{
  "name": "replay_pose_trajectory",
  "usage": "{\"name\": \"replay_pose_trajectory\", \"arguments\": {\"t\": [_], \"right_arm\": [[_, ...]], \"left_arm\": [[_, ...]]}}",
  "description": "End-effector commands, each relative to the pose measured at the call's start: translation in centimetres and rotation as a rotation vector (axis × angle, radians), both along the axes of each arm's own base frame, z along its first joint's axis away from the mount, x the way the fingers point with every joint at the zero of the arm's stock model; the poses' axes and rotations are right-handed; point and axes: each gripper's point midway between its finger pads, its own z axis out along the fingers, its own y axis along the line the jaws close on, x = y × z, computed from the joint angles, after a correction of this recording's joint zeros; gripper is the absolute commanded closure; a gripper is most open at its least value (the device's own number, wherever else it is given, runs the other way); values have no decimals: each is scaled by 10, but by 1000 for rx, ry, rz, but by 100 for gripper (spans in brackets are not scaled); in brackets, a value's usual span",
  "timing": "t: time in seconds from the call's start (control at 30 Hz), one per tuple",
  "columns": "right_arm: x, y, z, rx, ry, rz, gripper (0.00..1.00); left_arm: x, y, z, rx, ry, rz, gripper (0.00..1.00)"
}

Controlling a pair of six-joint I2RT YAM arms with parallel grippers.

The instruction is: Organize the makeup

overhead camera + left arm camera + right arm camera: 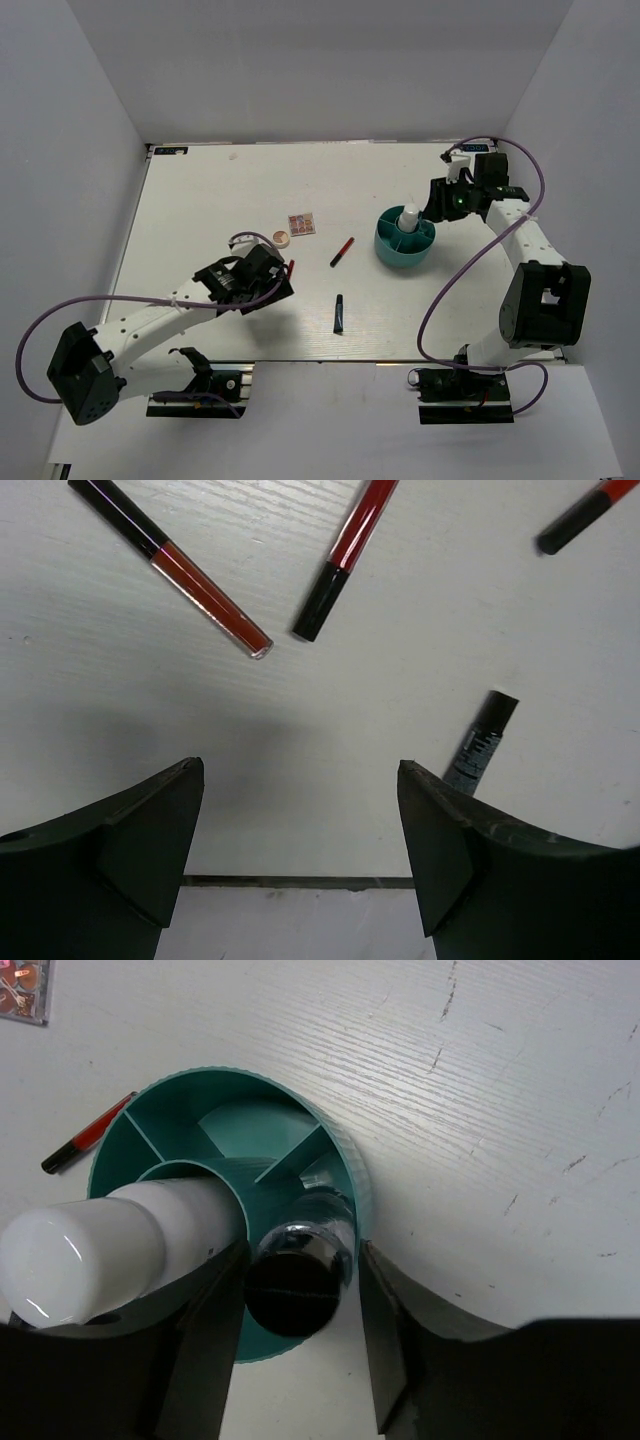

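Observation:
The teal tub holds a white bottle in its middle; both show in the right wrist view, tub and bottle. A dark-capped bottle stands in an outer compartment. My right gripper straddles it, jaws slightly apart, with a thin gap on the right side. My left gripper is open and empty over bare table. Ahead of it lie red-and-black tubes and a black tube. The palette and compact lie mid-table.
A red-and-black tube and a black tube lie between the arms. The table's front edge runs just under my left fingers. White walls enclose the table on three sides.

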Motion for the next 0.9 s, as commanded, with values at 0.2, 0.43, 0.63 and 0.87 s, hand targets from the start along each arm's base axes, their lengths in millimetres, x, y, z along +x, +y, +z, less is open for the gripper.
{"name": "replay_pose_trajectory", "arguments": {"t": [0.2, 0.43, 0.63, 0.87], "right_arm": [[2, 3, 12, -8, -52, 19, 38], [0, -13, 42, -47, -142, -58, 50], [-11, -44, 65, -99, -262, -220, 91], [-34, -61, 67, -129, -336, -288, 85]], "left_arm": [[16, -4, 2, 34, 2, 40, 11], [20, 11, -3, 79, 36, 131, 13], [22, 36, -32, 91, 111, 235, 23], [47, 44, -41, 101, 158, 327, 34]]}}
